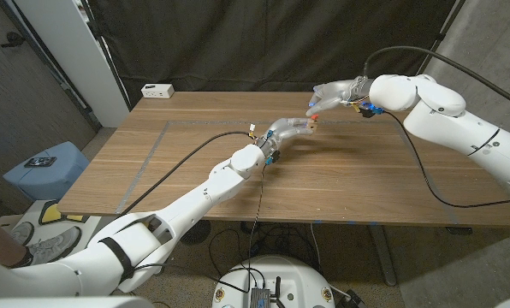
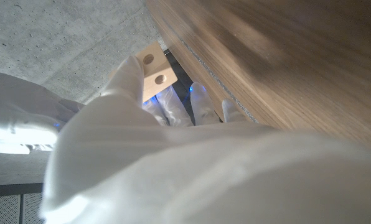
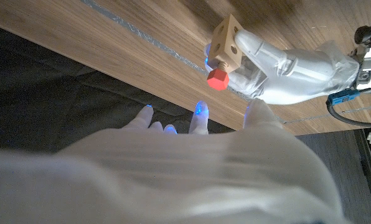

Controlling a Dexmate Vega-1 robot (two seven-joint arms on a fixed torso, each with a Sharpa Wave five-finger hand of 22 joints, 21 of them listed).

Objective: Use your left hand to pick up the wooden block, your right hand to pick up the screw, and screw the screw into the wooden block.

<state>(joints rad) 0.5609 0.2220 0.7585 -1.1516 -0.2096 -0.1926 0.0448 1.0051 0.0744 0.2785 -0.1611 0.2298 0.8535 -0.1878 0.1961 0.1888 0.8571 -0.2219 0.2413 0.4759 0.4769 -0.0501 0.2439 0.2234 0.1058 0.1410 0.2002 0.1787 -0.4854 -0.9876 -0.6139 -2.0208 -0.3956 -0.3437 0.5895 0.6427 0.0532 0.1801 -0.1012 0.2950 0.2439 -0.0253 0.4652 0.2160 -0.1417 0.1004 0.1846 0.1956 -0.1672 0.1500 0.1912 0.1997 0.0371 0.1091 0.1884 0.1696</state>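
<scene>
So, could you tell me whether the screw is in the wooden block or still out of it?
In. The red-headed screw sticks out of a hole in the wooden block, which the left hand holds.

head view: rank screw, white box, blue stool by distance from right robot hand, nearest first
1. Screw, red head, just off the right robot hand, in the wooden block.
2. White box, table's far left corner.
3. Blue stool, on the floor left of the table.

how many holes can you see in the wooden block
At least 4. In the left wrist view, two side by side on one face of the wooden block; in the right wrist view, several on two faces above the red screw. Other faces are hidden.
</scene>
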